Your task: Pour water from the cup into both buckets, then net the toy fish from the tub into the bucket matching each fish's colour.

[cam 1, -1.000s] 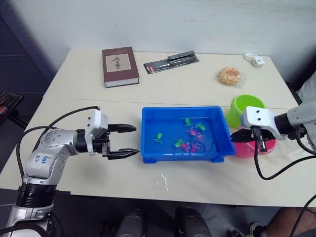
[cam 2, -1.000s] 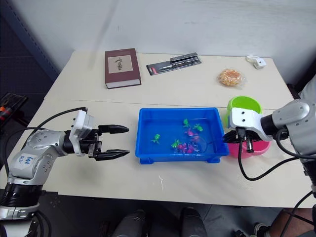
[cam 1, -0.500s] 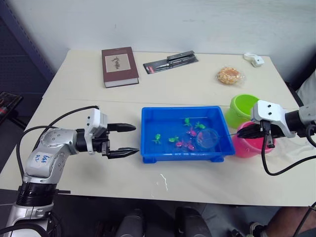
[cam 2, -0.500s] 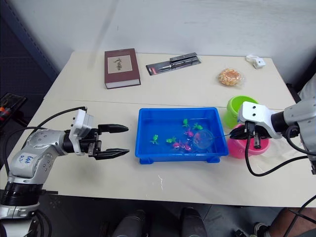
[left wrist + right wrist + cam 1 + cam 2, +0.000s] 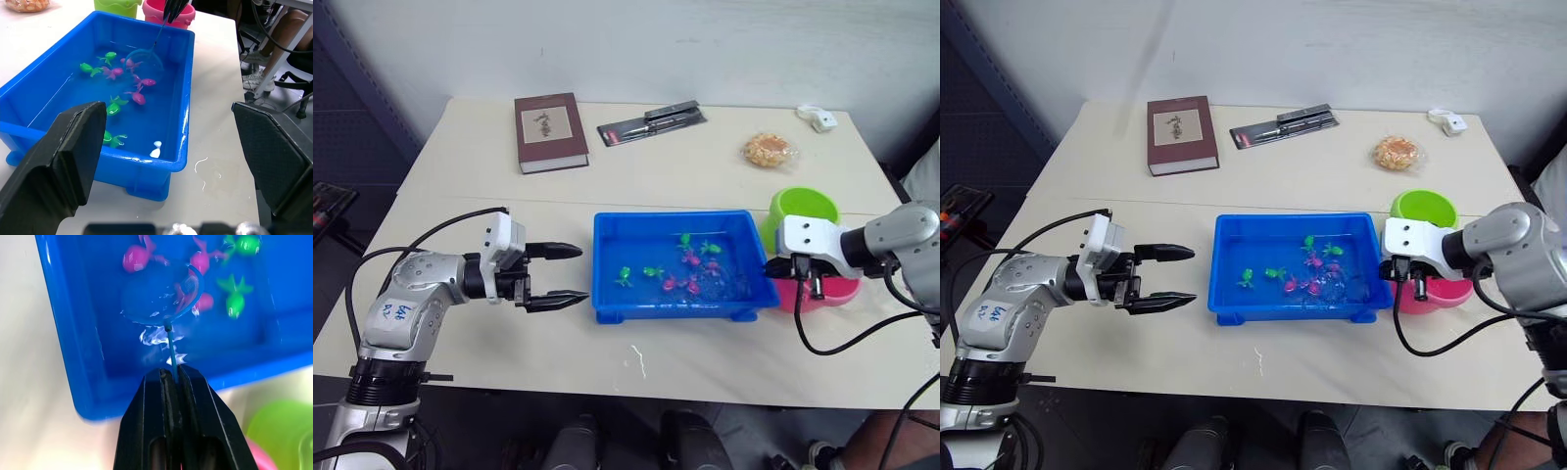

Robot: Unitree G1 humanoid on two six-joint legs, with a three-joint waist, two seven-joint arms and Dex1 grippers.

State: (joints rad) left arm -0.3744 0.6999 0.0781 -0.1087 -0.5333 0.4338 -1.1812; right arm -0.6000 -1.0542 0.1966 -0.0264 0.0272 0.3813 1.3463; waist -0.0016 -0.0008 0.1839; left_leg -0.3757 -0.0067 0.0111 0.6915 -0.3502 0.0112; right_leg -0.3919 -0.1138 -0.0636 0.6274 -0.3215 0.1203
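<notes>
The blue tub [image 5: 671, 216] holds water and several green and pink toy fish [image 5: 691, 275]. At the tub's right wall, my right gripper [image 5: 775, 267] is shut on the net's thin handle [image 5: 171, 352]. The net's hoop [image 5: 161, 293] is dipped in the water among pink fish. Right of the tub stand the lime green bucket [image 5: 804, 211] and, nearer, the pink bucket [image 5: 840, 291], partly behind my right gripper. My left gripper [image 5: 579, 272] hovers open just left of the tub, holding nothing. The cup is out of view.
At the table's far side lie a brown book [image 5: 551, 130], a black packaged tool [image 5: 653, 122], a snack bag [image 5: 770, 150] and a small white device [image 5: 818, 118]. Small wet marks [image 5: 636, 358] sit in front of the tub.
My right gripper has moved left, back against the tub's right wall, and the net hoop has gone from above the tub's right end down into the water. The left gripper stays put.
</notes>
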